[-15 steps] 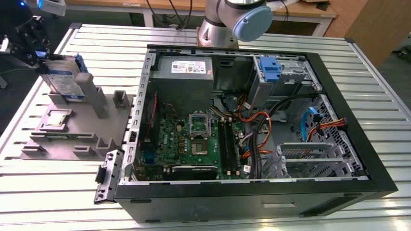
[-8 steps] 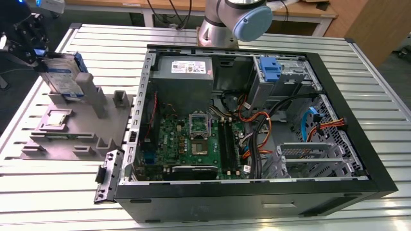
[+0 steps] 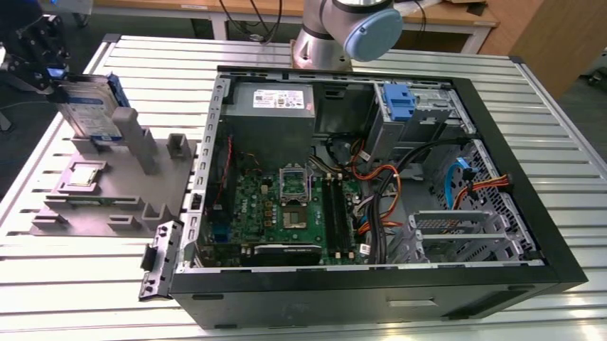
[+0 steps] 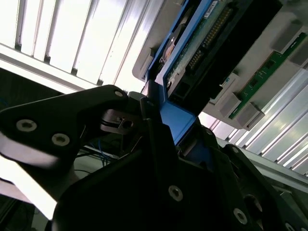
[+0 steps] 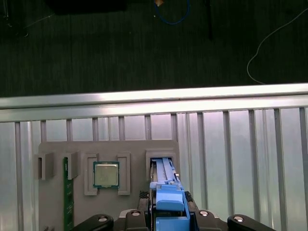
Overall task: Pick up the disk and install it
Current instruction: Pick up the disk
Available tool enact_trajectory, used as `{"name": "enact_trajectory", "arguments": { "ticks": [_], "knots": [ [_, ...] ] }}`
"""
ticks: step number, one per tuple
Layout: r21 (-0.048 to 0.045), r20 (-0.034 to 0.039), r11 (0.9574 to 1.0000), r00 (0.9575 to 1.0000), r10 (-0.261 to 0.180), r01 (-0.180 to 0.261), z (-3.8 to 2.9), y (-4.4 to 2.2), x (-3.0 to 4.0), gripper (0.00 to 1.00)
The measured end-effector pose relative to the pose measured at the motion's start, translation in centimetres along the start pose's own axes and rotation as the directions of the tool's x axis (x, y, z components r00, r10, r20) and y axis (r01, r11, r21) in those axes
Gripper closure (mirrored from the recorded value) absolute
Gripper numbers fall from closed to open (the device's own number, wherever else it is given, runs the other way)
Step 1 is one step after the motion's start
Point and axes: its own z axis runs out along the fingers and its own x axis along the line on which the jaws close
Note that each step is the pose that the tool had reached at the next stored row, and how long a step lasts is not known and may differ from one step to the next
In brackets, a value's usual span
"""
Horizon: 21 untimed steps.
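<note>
Exterior view: we see the gripper [image 3: 50,71] with its fingers closed narrowly on the blue-bracketed upper edge of the disk [image 3: 88,110]. We note the disk stands upright, silver-grey with a white-and-blue label, at the grey fixture [image 3: 114,195] beside the open case [image 3: 379,277].

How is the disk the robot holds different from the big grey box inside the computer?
The disk is thin and flat; the power-supply box is bigger and blocky. The disk stands on edge outside the computer case, at the grey holder, held by the gripper; the box sits inside the case. The disk has a blue frame; the box has none. Both are grey with a label.
</note>
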Motion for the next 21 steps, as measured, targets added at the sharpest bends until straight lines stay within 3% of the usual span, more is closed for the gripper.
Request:
{"name": "enact_trajectory", "arguments": {
  "ticks": [11, 21],
  "knots": [
    [0.0001, 0.0, 1.0, 1.0, 0.0, 0.0, -0.85, 0.01, -0.01, 0.63],
    [0.0001, -0.0002, 1.0, 1.0, 0.0, 0.0, -1.03, 0.01, -0.02, 0.63]
  ]
}}
